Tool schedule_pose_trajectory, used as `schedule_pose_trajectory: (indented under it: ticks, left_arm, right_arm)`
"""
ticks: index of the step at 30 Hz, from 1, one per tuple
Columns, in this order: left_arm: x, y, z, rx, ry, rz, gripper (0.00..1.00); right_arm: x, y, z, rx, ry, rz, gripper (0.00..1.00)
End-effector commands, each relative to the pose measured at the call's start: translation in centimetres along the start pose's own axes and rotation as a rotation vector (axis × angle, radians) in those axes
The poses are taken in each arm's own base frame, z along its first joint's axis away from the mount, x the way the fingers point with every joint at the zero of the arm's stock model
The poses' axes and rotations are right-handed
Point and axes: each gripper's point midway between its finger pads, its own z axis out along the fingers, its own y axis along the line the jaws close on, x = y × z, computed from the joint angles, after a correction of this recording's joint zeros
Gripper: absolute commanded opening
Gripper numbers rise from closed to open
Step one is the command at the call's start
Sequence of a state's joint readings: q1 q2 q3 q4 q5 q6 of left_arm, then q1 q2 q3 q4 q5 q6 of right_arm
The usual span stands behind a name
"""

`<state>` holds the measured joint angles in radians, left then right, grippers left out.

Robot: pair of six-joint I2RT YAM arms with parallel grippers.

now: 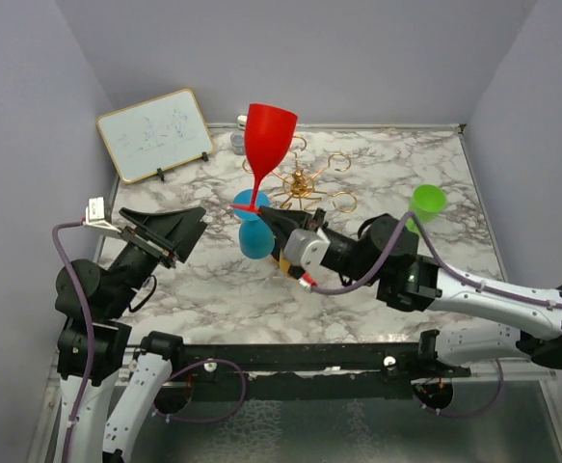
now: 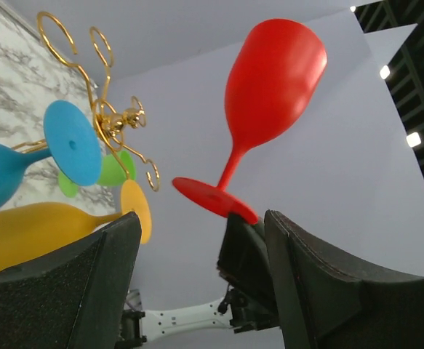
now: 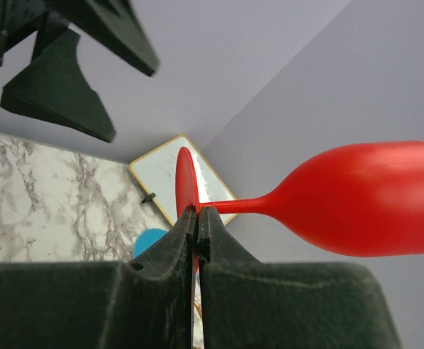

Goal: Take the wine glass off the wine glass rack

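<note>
Right jaws clamp the red wine glass (image 1: 269,135) by its foot — apart from the gold rack (image 1: 305,183); left jaws stand wide.

Walled lab cell with whiteboard (image 1: 155,135)

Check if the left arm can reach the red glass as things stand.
Probably yes: the left gripper is open and faces the red glass, with bare air between; the right gripper pinches only its foot.
</note>
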<state>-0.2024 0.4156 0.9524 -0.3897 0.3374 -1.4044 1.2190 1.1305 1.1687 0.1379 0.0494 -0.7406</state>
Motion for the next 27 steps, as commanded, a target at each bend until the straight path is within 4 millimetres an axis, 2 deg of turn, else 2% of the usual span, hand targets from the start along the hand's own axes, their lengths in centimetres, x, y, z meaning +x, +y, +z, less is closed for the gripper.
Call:
schedule_pose_trajectory:
  ticks: [1, 12, 18, 22, 24, 27]
  left_arm:
    - [1.1, -2.6, -0.8, 0.091, 0.071, -0.162, 0.72]
    - [2.4, -1.6, -1.0, 0.082, 0.142, -0.258, 0.72]
    - [2.5, -1.2, -1.0, 0.085, 0.146, -0.29, 0.71]
    - [2.6, -1.2, -1.1, 0.083, 0.149, -0.301, 0.69]
    - [2.6, -1.2, -1.2, 0.086, 0.15, -0.309, 0.62]
    - [2.6, -1.1, -1.4, 0.089, 0.149, -0.31, 0.44]
  right_arm:
    - [-1.3, -0.2, 1.3, 0.128, -0.006, -0.146, 0.01]
    - [-2.6, 3.3, 2.7, 0.116, -0.052, -0.185, 0.01]
    - [-2.3, 6.7, 3.1, 0.058, -0.03, -0.255, 0.01]
    - [-2.0, 8.3, 3.2, 0.038, -0.022, -0.288, 0.01]
    - [-1.7, 8.8, 3.2, 0.037, -0.016, -0.301, 0.01]
    - [-1.3, 9.3, 3.1, 0.037, -0.006, -0.311, 0.01]
